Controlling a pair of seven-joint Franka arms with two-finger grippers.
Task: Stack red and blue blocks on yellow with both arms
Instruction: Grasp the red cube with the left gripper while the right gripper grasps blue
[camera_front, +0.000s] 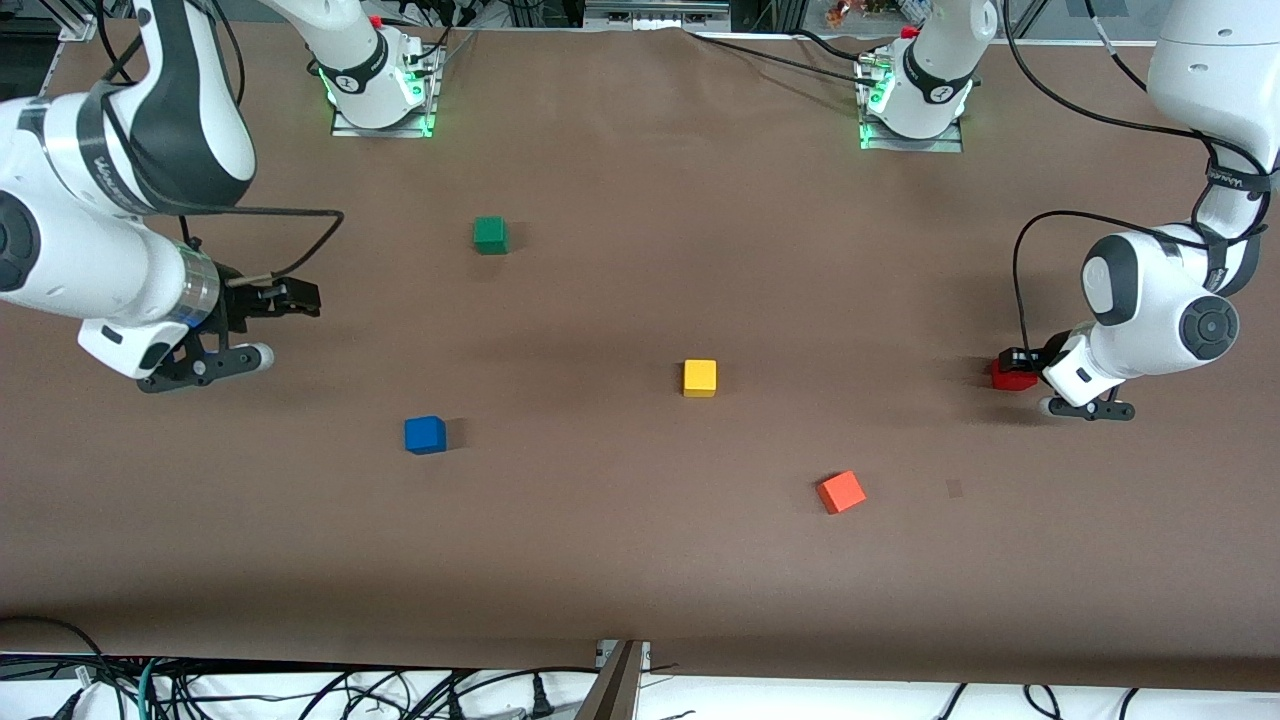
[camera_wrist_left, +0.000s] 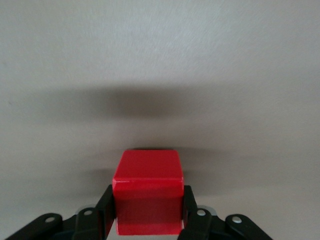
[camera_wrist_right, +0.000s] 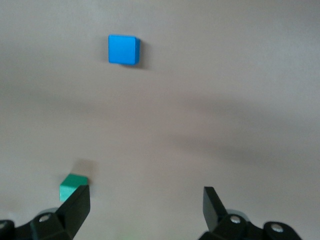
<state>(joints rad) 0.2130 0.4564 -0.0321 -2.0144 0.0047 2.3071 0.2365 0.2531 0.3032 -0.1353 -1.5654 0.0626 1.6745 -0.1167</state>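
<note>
Red block (camera_wrist_left: 147, 192) sits between the fingers (camera_wrist_left: 102, 212) of your left gripper (camera_front: 1015, 372), at the left arm's end of the table. The fingers are pressed against its two side faces, so the block is pinched. Whether it is off the table yet cannot be told; it appears at or just above the surface.

Yellow block (camera_front: 699, 377) stands alone and bare-topped, well apart from that gripper, toward the middle of the table. Blue block (camera_front: 425, 435) lies untouched near the right arm's end, ahead of your right gripper (camera_wrist_right: 145, 205) in its wrist view. That gripper's fingers are spread wide with nothing between them, and the right arm is moving toward the blue block.

Judgement: the step in hand is the pick of the red block; nothing is stacked yet. Your next move calls for a clean lift, then a carry over the yellow block and a square, gentle set-down on its top.

An orange cube (camera_front: 841, 492) lies between the two at the table's nearer part; route over it. A green cube (camera_front: 490, 234) lies near the right gripper; disregard it.
</note>
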